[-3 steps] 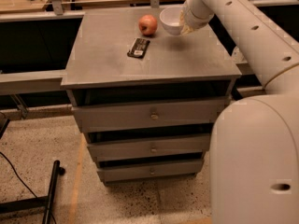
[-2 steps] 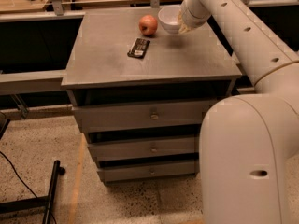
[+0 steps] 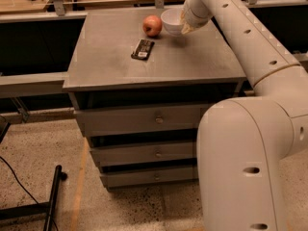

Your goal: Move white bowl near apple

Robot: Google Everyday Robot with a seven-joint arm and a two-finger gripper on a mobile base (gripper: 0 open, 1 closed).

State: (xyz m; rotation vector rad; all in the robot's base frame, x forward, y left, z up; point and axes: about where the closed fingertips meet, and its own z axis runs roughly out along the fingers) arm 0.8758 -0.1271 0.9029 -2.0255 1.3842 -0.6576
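Claw (image 3: pixel 185 24) at rim of white bowl (image 3: pixel 171 19); whether it grips, cannot tell. Bowl between claw and apple (image 3: pixel 152 26), just beside apple. Placement looks done; withdrawal left.

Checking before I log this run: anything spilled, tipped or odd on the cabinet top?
Nothing stands out. The white bowl is upright just right of the apple, with the gripper at its right rim. The black packet lies flat in front of the apple, slightly angled. No spill or damage shows.

Gripper (image 3: pixel 186 26) at rim of white bowl (image 3: pixel 170 19), seemingly touching; bowl just beside apple (image 3: pixel 152 26) on cabinet top (image 3: pixel 106 57).
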